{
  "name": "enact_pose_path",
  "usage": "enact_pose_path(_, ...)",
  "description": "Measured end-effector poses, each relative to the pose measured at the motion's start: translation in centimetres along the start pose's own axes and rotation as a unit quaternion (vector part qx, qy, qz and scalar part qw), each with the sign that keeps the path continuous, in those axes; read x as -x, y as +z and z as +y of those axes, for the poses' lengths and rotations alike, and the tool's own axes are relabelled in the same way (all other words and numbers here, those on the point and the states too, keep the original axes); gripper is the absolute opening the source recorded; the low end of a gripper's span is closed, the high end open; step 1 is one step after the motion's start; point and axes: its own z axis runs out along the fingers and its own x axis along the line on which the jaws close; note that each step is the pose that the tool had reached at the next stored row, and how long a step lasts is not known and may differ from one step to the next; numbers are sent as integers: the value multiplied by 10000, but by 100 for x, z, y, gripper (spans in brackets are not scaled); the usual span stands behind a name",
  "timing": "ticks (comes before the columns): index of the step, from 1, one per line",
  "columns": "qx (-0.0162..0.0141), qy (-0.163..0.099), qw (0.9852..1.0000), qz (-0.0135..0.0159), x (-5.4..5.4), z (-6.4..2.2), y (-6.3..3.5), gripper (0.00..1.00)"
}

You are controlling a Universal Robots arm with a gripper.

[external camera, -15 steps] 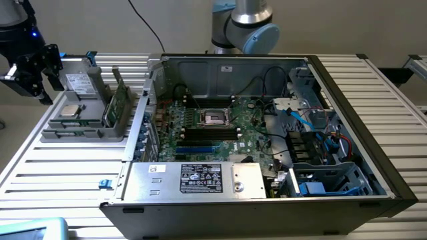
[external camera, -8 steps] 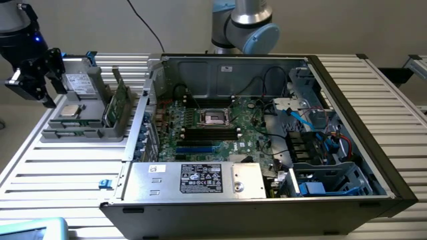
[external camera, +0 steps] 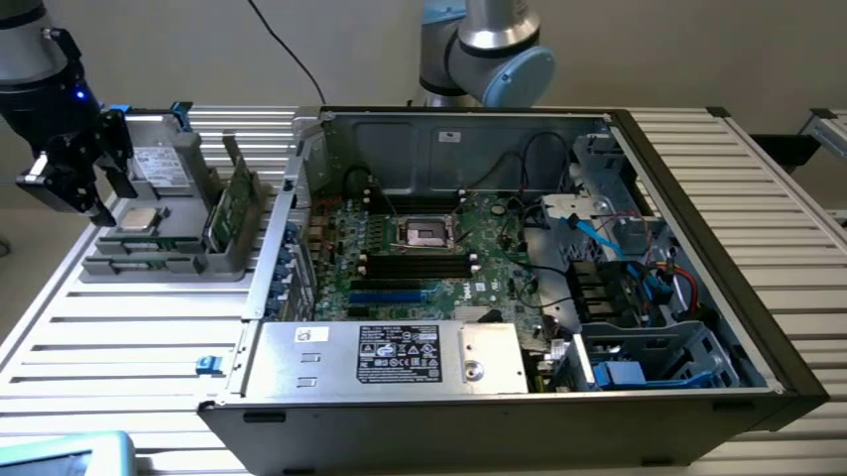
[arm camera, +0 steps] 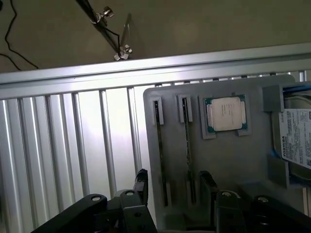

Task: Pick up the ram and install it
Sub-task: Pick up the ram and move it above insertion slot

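Observation:
Two ram sticks stand on edge in slots of a grey holder (external camera: 146, 266) at the exterior view's left. One ram stick (external camera: 238, 210) shows green there. In the wrist view they appear as thin dark strips, one ram stick (arm camera: 159, 145) beside the other (arm camera: 187, 145). My gripper (external camera: 95, 198) hovers over the holder's outer end, above the tray and touching nothing. Its black fingers (arm camera: 141, 182) stand open with nothing between them, one to either side of the two sticks, gripper (arm camera: 175, 187). The open computer case (external camera: 688, 198) holds the motherboard with its dark memory slots (external camera: 417, 263).
The holder also carries a square silver processor chip (arm camera: 226, 114) and a grey drive with a white label (arm camera: 297, 136). Everything rests on a ribbed aluminium table (external camera: 119, 337). Cables and a drive cage (external camera: 636, 357) crowd the case on the exterior view's right. A second arm's joint (external camera: 497, 50) stands behind the case.

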Motion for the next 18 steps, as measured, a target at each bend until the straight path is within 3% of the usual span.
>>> enact_pose_path(18, -1, 1, 10000, -1, -69, -102, 326, 55)
